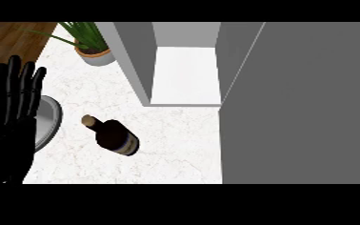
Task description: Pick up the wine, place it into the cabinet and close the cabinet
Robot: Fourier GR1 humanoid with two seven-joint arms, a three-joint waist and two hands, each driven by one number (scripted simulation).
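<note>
A dark wine bottle point(115, 135) with a cork top stands on the white marble counter point(175, 143), left of centre. Behind it and to the right, the grey cabinet point(134, 62) stands open, showing a white bare shelf point(186, 74) inside. Its grey door point(295, 105) is swung wide and fills the right side of the view. My left hand point(17, 100) rests at the left edge, open with fingers straight up, well apart from the bottle. My right hand does not show.
A potted green plant point(91, 45) sits at the back left, next to the cabinet's left wall. A round grey plate point(48, 119) lies at the left edge, partly behind my left hand. Wooden floor shows beyond the counter's far left corner.
</note>
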